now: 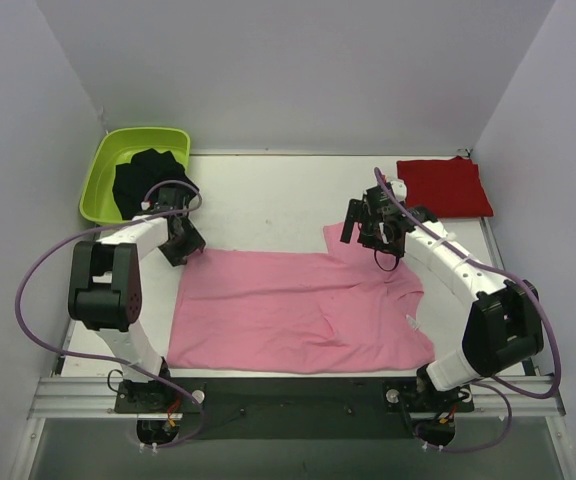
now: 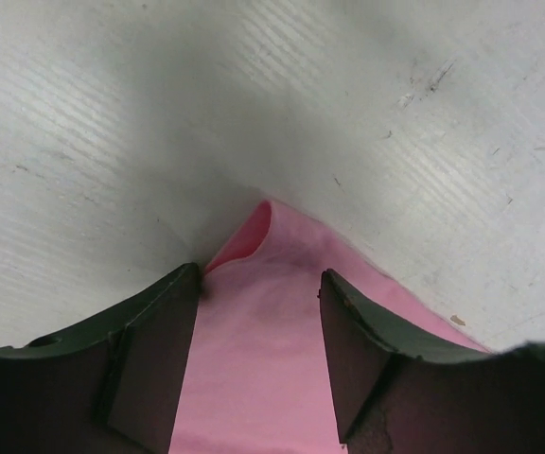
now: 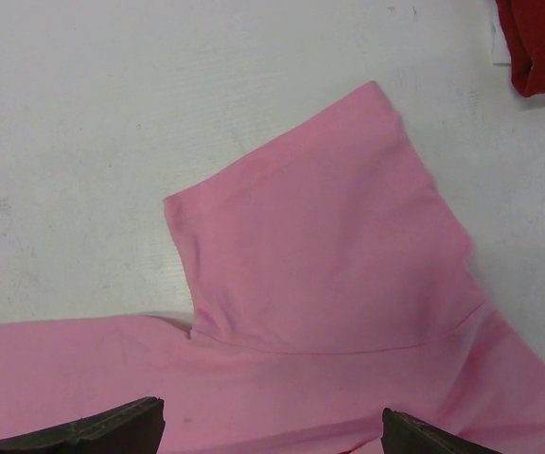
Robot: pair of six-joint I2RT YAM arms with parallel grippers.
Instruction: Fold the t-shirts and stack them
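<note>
The top view shows the whole layout. The pink t-shirt (image 1: 298, 310) lies spread flat across the near half of the tabletop (image 1: 268, 195), with a few creases near its middle. The red t-shirt (image 1: 443, 187) sits folded in the far right corner, a small gap away from the pink one. A green tub (image 1: 96, 180) stands in the far left corner with a dark cloth (image 1: 150, 178) in it.

Only the left wrist view shows how the left gripper (image 2: 258, 284) meets the cloth. It sits low at the pink t-shirt's far-left corner, fingers (image 2: 149, 359) parted to a middling gap on either side of the fabric. The very tip of the corner curls up between them. The cloth lies in the gap and is not pinched.

The right wrist view shows what the top view blurs. The right gripper (image 3: 272, 421) hangs above the shirt with its fingers spread wide and nothing between them. Ahead of it the sleeve (image 3: 320, 246) lies flat with a clean hem, and an edge of the red t-shirt shows at the upper right.

Bare tabletop stretches beyond the pink shirt's far edge, between the tub and the red t-shirt. White walls (image 1: 268, 70) close in the back and both sides, near the tub and the red t-shirt.
</note>
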